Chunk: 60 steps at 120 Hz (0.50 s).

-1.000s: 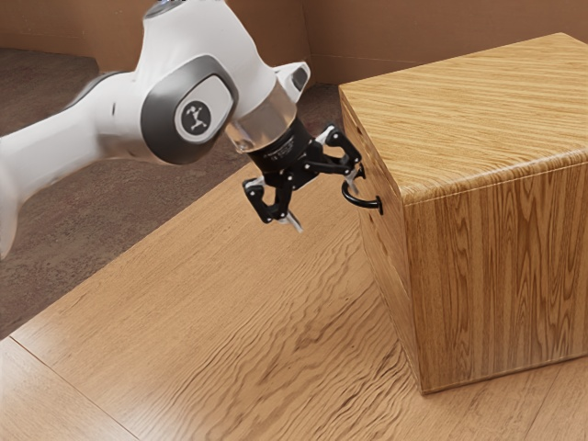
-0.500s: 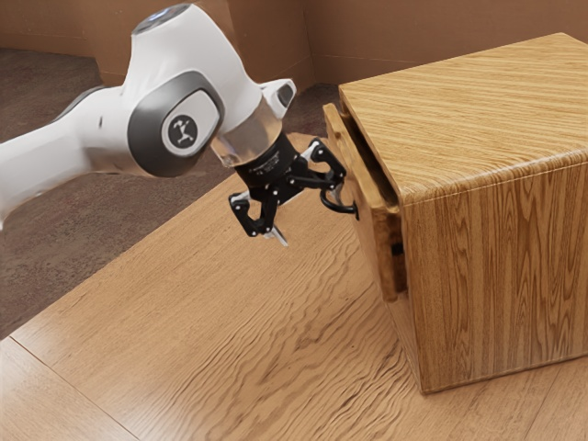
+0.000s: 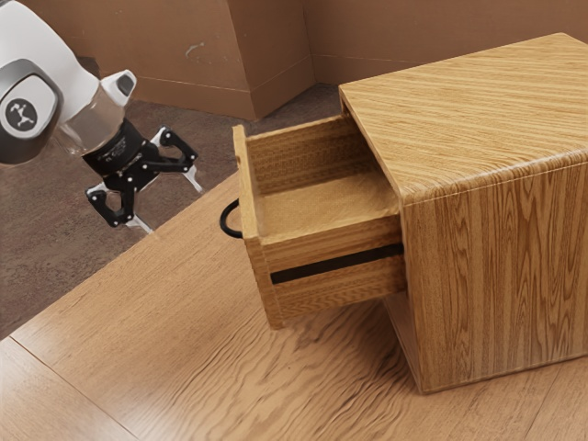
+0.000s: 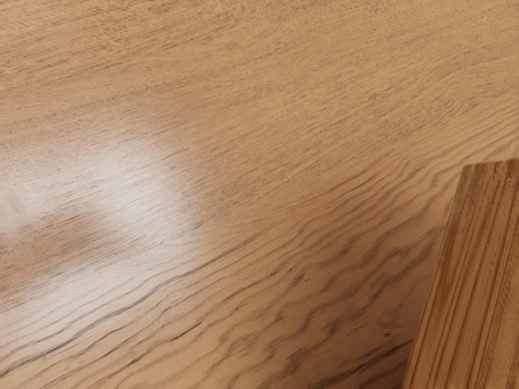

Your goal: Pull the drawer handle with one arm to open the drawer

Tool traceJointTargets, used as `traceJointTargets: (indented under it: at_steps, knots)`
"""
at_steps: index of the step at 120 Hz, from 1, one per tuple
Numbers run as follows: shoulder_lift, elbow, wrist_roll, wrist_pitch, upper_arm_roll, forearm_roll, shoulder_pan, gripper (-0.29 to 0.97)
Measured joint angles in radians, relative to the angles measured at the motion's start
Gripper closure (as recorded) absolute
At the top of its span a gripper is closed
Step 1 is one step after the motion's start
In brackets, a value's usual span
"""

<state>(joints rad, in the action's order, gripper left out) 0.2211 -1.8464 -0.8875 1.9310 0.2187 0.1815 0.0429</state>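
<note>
Drawer (image 3: pixel 322 241) of light oak wood stands pulled far out of the boxy oak cabinet (image 3: pixel 478 119), so you can look down into its bare inside. A dark slot runs along its side, under the rim. Its black ring handle (image 3: pixel 227 220) juts from the front panel, on the side facing the arm.

Your black two-finger claw (image 3: pixel 170 203) hangs above the far left edge of the oak-grained desk (image 3: pixel 184 340), toward the exterior view's left of the handle and clearly apart from it. Its fingers (image 3: pixel 194 180) are spread wide and nothing sits between them. The white arm (image 3: pixel 28 83) reaches in from the upper left, over the brown floor (image 3: pixel 55 230).

From the wrist camera you see the desk's (image 4: pixel 203 162) wavy grain with a pale sheen on it, and an upright oak board (image 4: pixel 474 292) at one corner. You cannot tell whether that board belongs to the drawer or the cabinet.
</note>
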Motion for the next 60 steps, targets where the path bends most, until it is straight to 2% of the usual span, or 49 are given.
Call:
traceJointTargets:
  at_steps: [14,31,43,60]
  knots:
    - [-0.005,0.069,0.034,-0.107,-0.002,-0.127,-0.003,0.0]
    - [-0.019,0.105,0.085,-0.224,-0.01,-0.236,-0.008,0.0]
    - [-0.016,0.128,0.115,-0.293,-0.012,-0.277,-0.009,0.0]
    - [-0.001,0.133,0.15,-0.35,-0.013,-0.296,-0.009,0.0]
